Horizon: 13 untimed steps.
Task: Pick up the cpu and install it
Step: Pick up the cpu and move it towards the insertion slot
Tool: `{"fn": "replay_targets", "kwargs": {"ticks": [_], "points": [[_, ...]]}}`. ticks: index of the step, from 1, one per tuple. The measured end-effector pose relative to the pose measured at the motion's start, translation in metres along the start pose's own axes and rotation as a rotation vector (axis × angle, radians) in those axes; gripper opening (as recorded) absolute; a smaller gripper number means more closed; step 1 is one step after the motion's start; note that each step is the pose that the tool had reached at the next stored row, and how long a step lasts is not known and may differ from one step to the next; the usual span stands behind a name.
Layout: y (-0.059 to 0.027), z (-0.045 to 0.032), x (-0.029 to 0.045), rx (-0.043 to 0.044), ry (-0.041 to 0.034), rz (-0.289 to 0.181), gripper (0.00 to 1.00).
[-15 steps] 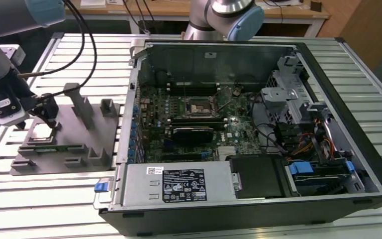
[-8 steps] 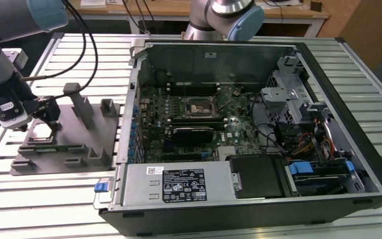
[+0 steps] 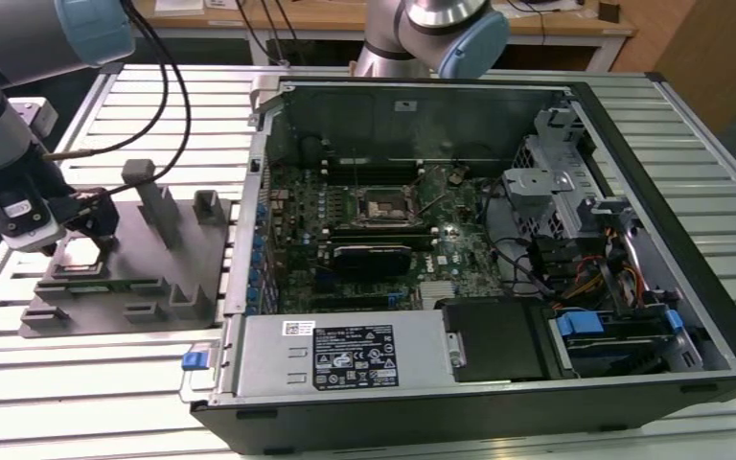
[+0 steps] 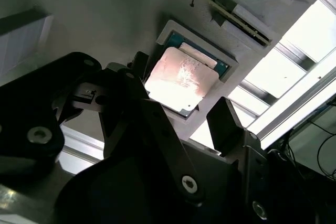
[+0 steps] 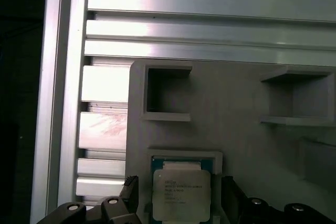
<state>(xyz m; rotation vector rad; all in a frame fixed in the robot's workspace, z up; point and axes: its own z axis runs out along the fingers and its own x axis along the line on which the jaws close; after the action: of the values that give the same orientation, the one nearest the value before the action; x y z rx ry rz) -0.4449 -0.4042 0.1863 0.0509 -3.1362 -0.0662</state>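
The small flat silver-topped square cpu (image 5: 181, 192) lies in a pocket of the grey moulded plastic tray (image 5: 236, 114) on the slatted metal desk (image 5: 210, 3); the black fingers (image 5: 229, 195) stand spread either side, gripping nothing; an off-centre squeeze would likely tilt or jam it against the pocket rim.

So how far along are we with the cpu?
Nothing done yet: the cpu lies in its recess in the grey fixture. In hand: the open gripper straddles it, not gripping. Left: lifting it and seating it in the motherboard socket.
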Motion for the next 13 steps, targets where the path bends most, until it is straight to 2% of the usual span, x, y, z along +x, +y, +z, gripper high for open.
{"fn": "replay_targets", "kwargs": {"ticks": [10, 11, 13], "points": [[-0.0003, 0.0033, -0.0003, 0.0001, 0.0000, 0.000, 0.71], [-0.0003, 0.0033, -0.0003, 0.0001, -0.0001, 0.000, 0.64], [-0.0003, 0.0034, -0.0002, -0.0001, -0.0009, 0.000, 0.64]]}}
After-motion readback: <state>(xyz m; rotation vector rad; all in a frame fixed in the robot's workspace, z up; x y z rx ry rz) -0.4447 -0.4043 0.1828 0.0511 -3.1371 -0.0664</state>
